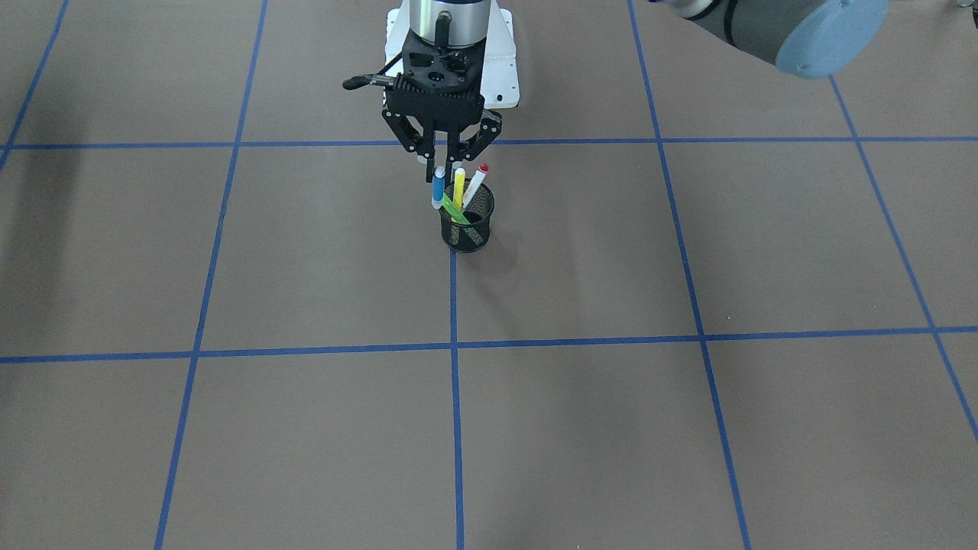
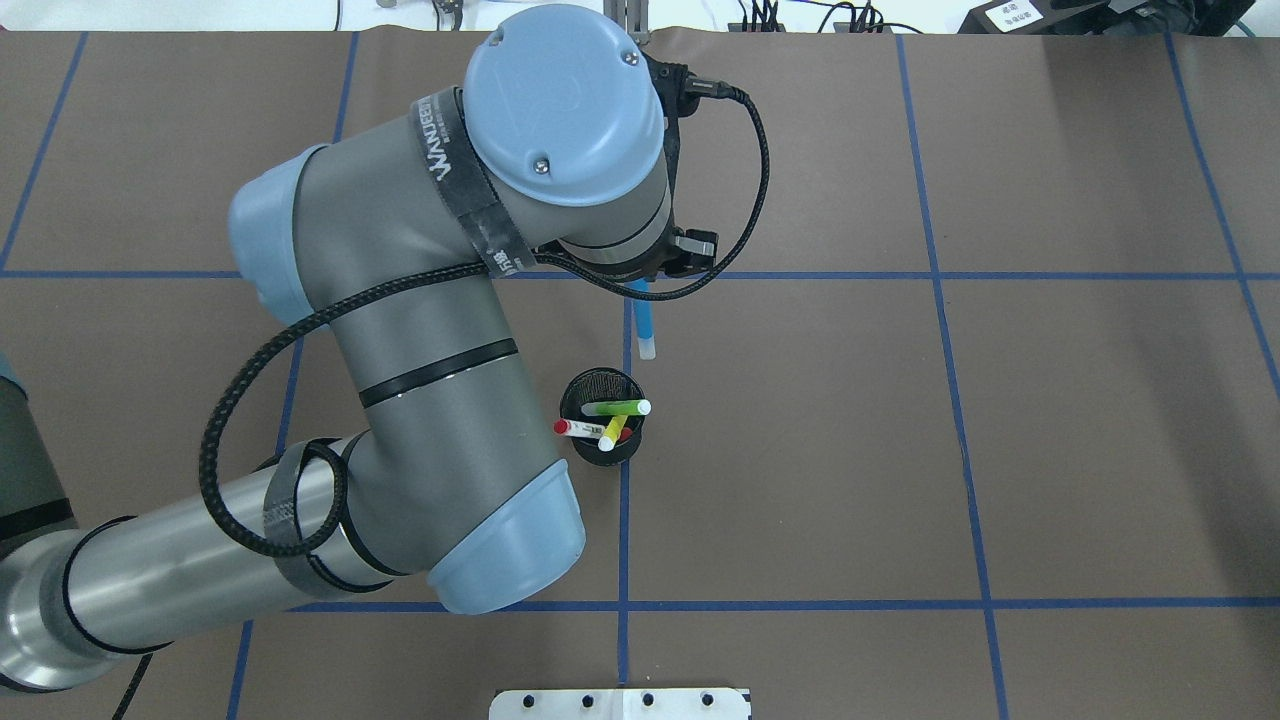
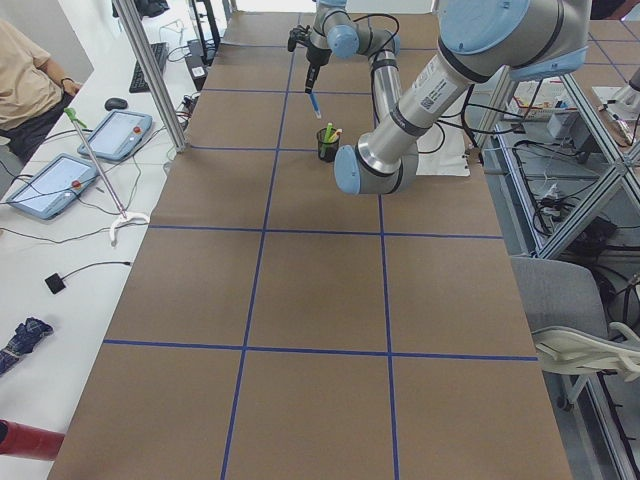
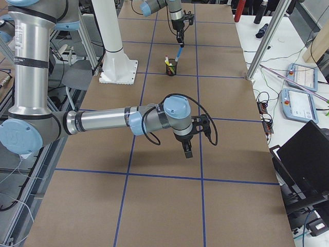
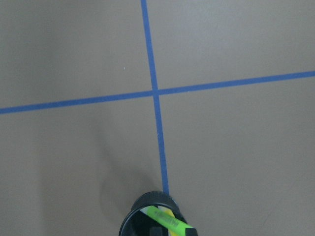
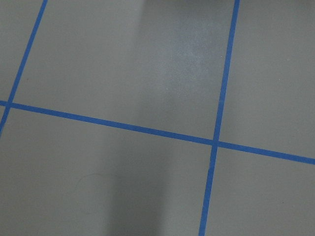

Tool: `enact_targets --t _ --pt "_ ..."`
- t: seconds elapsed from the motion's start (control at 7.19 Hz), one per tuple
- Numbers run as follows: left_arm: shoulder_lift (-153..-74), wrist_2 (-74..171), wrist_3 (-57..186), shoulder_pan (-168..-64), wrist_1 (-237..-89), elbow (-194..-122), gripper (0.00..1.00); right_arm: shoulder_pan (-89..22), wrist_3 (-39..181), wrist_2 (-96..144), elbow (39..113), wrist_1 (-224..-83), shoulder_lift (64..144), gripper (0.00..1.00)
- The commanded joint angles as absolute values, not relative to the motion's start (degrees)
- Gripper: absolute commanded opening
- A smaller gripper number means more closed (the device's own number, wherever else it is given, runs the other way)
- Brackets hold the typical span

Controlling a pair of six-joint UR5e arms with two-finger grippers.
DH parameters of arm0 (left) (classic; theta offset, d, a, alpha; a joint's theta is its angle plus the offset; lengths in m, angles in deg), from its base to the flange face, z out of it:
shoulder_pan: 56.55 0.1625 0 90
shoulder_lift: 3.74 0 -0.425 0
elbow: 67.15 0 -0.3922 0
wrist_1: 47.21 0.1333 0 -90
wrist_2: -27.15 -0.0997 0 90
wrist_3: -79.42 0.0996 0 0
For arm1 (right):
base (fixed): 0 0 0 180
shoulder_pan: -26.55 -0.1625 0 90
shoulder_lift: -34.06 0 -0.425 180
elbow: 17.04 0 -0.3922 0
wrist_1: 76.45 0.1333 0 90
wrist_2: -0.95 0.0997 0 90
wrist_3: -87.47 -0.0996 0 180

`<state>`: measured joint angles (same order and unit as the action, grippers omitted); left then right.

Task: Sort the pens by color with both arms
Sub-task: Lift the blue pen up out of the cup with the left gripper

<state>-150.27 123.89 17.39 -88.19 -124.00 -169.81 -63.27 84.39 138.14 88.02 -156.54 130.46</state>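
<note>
Clamping slim pale-tipped blue pen (image 1: 438,189): left end effector (image 1: 441,169); right end effector (image 4: 187,152) open and empty.

**Counter, cup and surrounding benches**

The counter (image 1: 306,252) carried a brown covering, marked into large squares by blue tape lines (image 1: 453,397). A black mesh cup (image 1: 477,229) stood upright on one tape line, between two crossing lines and apart from a white bolted base plate (image 1: 500,72) at the counter's edge. On the white side bench (image 3: 60,250), two flat control panels (image 3: 125,133) lay with loose cables beside them, and a computer mouse (image 3: 117,103) lay near the farther panel. A person (image 3: 25,85) in a beige shirt sat at that bench. A grey chair (image 3: 550,290) stood off the counter's opposite edge. A dark laptop (image 4: 303,154) stood open beyond the counter's edge in the right-end view.
</note>
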Motion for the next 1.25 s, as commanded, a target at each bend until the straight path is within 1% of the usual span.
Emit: enact_targets --t 0.0,0.14,0.28,0.56,0.7,0.83,0.97,1.11 --pt "-149.9 114.6 16.1 -88.1 -134.8 -168.9 0.00 -63.3 84.4 138.1 88.0 -156.6 130.3 1.00" --pt "-150.0 111.0 15.2 -87.9 -142.2 -165.9 0.00 -63.3 84.4 138.1 88.0 -156.6 130.3 1.00" --pt "-150.1 106.9 14.7 -87.8 -151.0 -161.0 0.00 -63.2 84.4 138.1 88.0 -156.6 130.2 1.00" --pt "-151.1 96.5 14.5 -86.4 -169.4 -148.1 0.00 -63.1 84.3 138.1 88.0 -156.6 130.1 1.00" --pt "-153.1 90.5 14.4 -85.2 -177.4 -140.5 0.00 -63.0 84.3 138.1 88.0 -156.7 130.1 1.00" --pt "-156.8 87.0 14.4 -84.3 -179.3 -133.1 0.00 -63.0 84.4 138.1 88.0 -156.7 130.1 1.00" --pt "-159.3 85.4 14.4 -84.3 -179.4 -127.8 0.00 -62.9 84.3 138.1 88.0 -156.7 130.1 1.00" --pt "-159.7 84.3 14.4 -84.2 -179.4 -125.2 0.00 -62.8 84.4 138.2 86.9 -156.5 129.9 1.00"
